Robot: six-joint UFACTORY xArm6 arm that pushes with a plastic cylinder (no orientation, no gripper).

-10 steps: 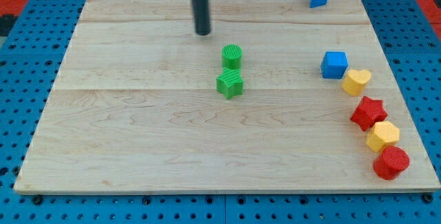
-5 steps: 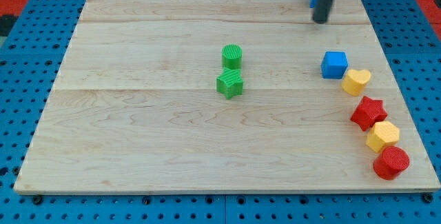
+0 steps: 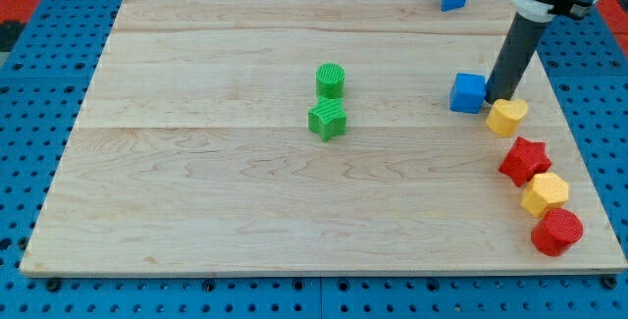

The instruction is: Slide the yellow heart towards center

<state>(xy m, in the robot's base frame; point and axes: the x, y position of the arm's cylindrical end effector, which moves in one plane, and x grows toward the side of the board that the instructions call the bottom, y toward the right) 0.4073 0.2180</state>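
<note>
My tip, a bare rod with nothing to grasp, sits between the blue cube and the yellow heart at the board's right, so approach seems underway; next, push the heart left.

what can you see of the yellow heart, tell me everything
The yellow heart is a small, matte, plastic-looking block lying flat near the board's right edge, its lobes toward the view's top right. My tip stands right at its upper-left edge, between it and the blue cube to its left. The red star lies just below, seemingly not touching.
</note>
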